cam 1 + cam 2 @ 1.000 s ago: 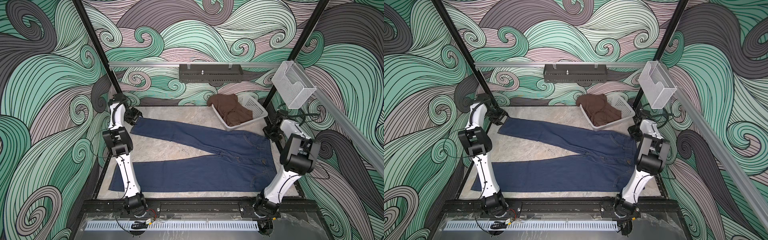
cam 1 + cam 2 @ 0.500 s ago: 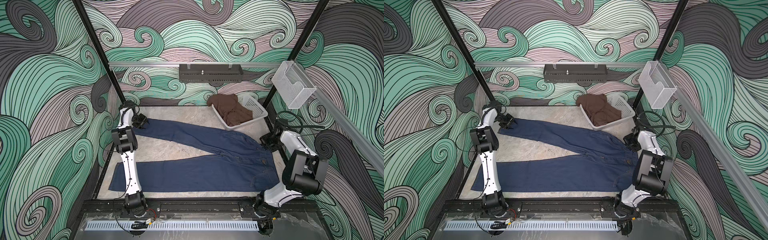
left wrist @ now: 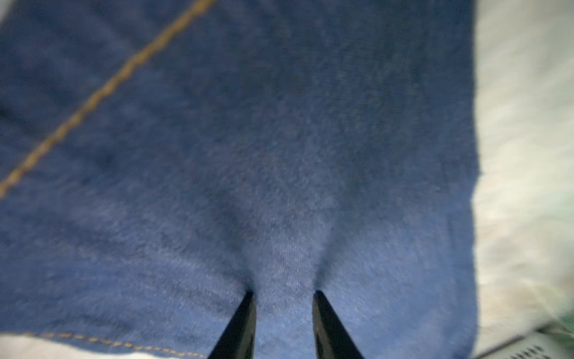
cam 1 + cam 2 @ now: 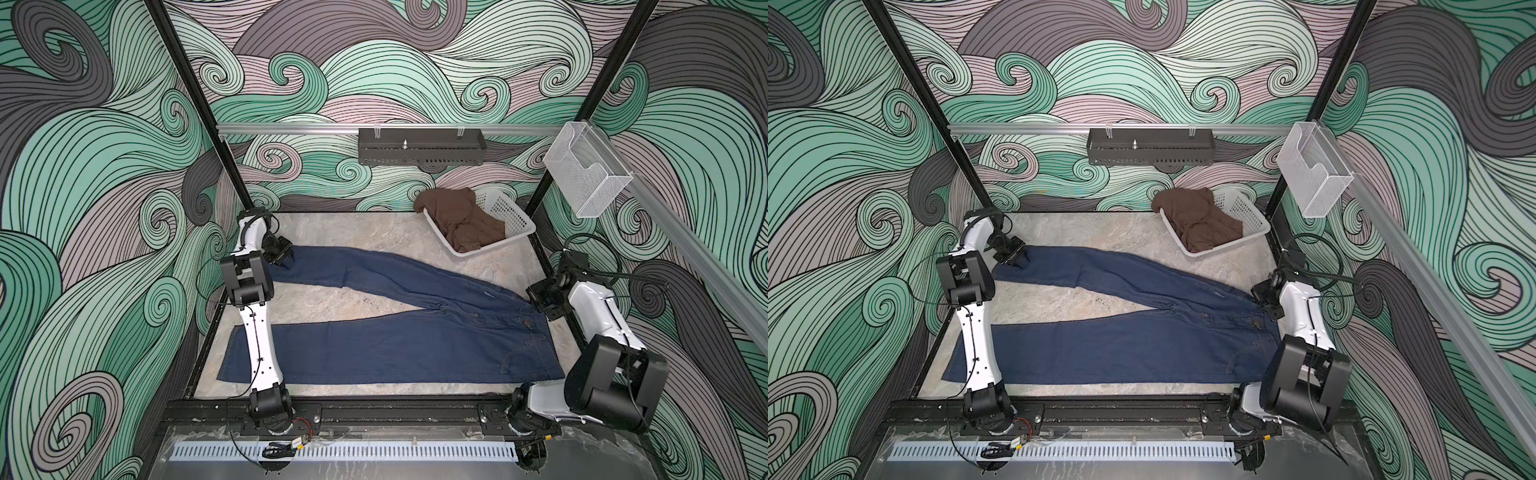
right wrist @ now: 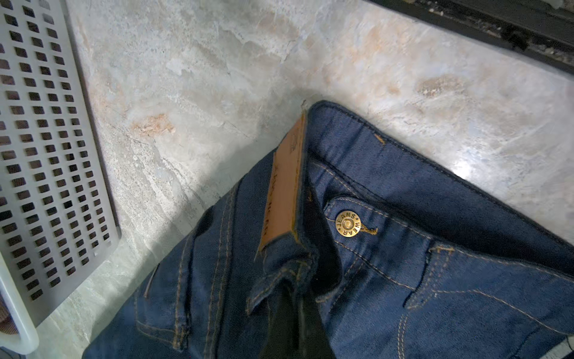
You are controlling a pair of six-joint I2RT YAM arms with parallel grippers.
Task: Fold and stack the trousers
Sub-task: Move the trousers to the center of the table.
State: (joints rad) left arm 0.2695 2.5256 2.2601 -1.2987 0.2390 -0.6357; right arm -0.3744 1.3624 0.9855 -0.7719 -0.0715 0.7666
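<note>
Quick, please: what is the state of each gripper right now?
Left gripper: part open, pressing on the trousers near a leg end.
Right gripper: closed, holding the trousers at the waist.

Left arm rears up from its base, elbow bent, wrist tipped down, and the left gripper (image 4: 286,261) presses on the trousers (image 4: 395,345) with parted fingers (image 3: 245,323). Right arm folds low, right gripper (image 4: 535,296) clamped tight on their waist.

Dark navy denim trousers (image 4: 399,345), flat, legs apart
</note>
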